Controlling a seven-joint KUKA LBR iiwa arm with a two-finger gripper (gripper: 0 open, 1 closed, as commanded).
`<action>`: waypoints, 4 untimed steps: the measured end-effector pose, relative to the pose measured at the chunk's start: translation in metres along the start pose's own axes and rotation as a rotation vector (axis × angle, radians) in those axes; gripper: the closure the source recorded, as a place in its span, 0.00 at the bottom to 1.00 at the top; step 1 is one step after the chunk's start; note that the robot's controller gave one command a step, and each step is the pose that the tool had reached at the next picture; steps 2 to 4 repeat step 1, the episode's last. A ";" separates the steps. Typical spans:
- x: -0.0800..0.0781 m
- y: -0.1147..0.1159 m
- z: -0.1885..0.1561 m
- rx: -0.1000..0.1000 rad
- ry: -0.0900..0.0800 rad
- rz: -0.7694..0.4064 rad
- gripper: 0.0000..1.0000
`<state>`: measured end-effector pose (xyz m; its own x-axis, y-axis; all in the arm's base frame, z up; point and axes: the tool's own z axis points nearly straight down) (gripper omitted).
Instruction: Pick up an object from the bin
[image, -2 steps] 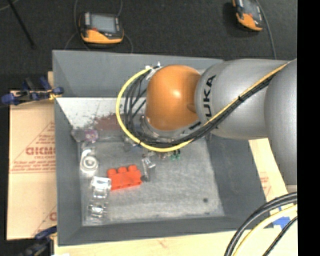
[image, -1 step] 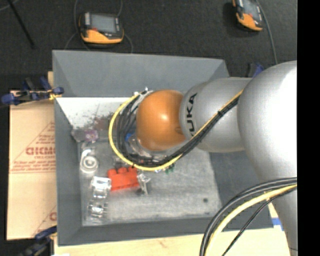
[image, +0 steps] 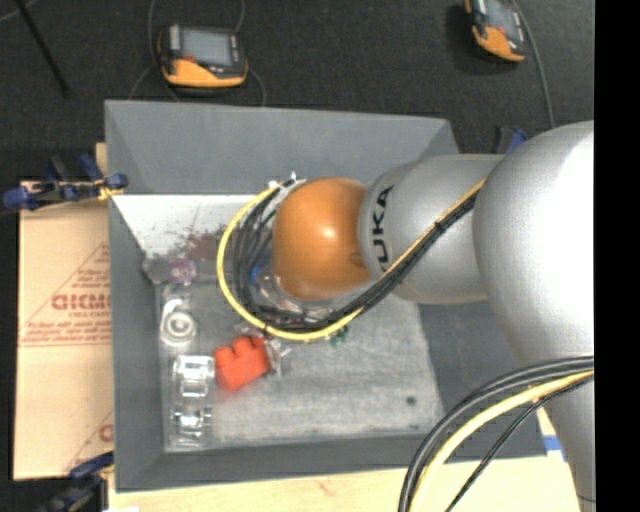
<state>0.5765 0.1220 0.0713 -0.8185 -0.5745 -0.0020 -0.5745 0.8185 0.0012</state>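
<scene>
Grey metal bin (image: 300, 140), blocky orange piece (image: 240, 365) beside glossy domed wrist cover (image: 315, 240); fingers' state unclear

The scene is identified as a robotics laboratory test cell. A large silver industrial arm (image: 520, 230), marked with the maker's lettering, is fitted with an orange wrist cover (image: 315, 240) and looped with yellow and black cables (image: 232, 250). A grey metal bin (image: 420, 160) holding small loose test pieces, among them an orange-red block (image: 240, 365), is placed beneath it. Two cabled orange-and-black handheld units (image: 200, 55) are laid on the dark floor (image: 330, 60).
</scene>
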 end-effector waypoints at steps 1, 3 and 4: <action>-0.001 0.002 -0.160 0.007 -0.008 -0.102 1.00; -0.001 0.002 -0.160 0.007 -0.008 -0.102 1.00; -0.001 0.002 -0.160 0.007 -0.008 -0.102 1.00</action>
